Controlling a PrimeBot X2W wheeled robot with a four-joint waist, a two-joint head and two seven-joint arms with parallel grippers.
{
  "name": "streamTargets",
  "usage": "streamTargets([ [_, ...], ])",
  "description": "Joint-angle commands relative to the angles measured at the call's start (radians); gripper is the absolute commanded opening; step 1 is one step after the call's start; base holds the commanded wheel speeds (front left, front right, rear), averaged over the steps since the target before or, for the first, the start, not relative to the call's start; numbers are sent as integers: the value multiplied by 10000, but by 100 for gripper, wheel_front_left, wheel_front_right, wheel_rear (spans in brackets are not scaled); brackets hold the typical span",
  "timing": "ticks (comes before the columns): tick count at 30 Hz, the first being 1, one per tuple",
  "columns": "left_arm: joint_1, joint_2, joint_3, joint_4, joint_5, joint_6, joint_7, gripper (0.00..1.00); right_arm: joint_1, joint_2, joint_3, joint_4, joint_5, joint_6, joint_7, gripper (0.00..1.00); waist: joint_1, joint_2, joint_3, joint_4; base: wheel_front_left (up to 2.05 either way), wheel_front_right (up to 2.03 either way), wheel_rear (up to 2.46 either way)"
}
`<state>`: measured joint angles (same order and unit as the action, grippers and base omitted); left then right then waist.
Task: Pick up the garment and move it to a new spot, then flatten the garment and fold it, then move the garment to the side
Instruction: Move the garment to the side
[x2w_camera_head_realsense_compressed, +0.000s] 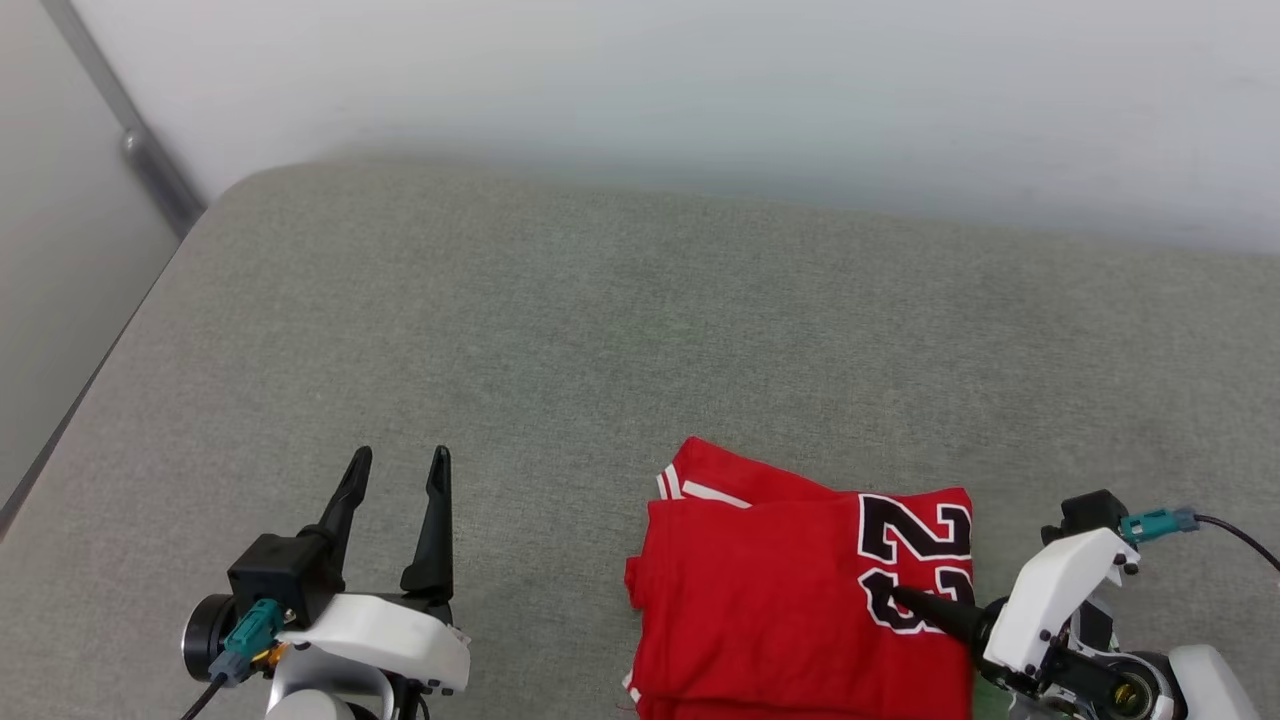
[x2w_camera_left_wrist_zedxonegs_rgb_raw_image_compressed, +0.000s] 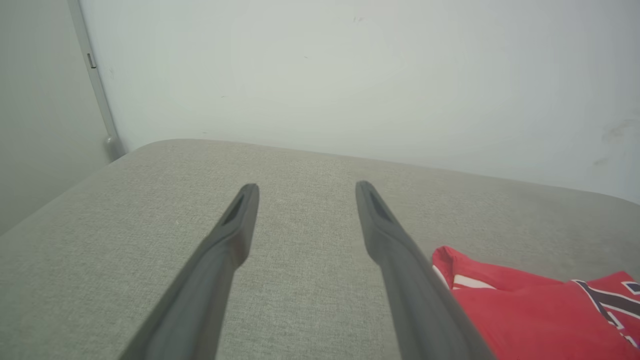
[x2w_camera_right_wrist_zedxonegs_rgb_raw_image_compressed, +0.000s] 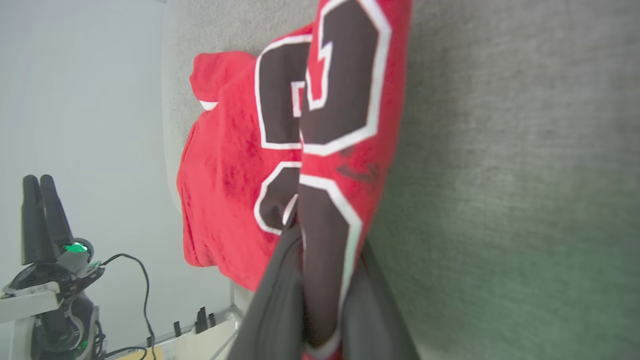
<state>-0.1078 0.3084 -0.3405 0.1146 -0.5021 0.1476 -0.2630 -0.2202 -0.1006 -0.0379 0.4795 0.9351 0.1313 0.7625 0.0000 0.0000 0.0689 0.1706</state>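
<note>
Right gripper (x2w_camera_head_realsense_compressed: 900, 598), lower right, clenches the numbered edge of the folded garment (x2w_camera_head_realsense_compressed: 760, 600) at bottom centre. Left gripper (x2w_camera_head_realsense_compressed: 398, 468) stands spread, lower left. Likely the move-aside step: next, drag it sideways without unfolding.

The garment (x2w_camera_head_realsense_compressed: 780, 590) lay folded on the near right part of the worktop (x2w_camera_head_realsense_compressed: 560, 330). The right gripper (x2w_camera_head_realsense_compressed: 905, 600) reached in from the garment's right side, pointing left, with a fold of the cloth between its jaws. The left gripper (x2w_camera_head_realsense_compressed: 400, 465) stood to the garment's left, apart from it, above bare worktop, its fingers pointing toward the wall (x2w_camera_head_realsense_compressed: 700, 80) behind the worktop.
</note>
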Motion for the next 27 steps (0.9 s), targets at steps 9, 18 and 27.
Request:
streamTargets([
  [9,462,99,-71,-127,113,75,-4,100,188,-1020,1080,131,-2404,-11,-1348,0,0,0,-680,-1781,0,0,0],
  [18,-224,142,-84,-799,325,-91,-9,100,-1291,-1199,680,855,-3547,-11,-2288,0,0,0,744,-3918,0,0,0],
  [27,-1624,550,-270,-1454,750,-440,370,100,-3249,-2183,-363,1517,-5176,-11,-3520,0,0,0,2794,-4753,0,0,0],
])
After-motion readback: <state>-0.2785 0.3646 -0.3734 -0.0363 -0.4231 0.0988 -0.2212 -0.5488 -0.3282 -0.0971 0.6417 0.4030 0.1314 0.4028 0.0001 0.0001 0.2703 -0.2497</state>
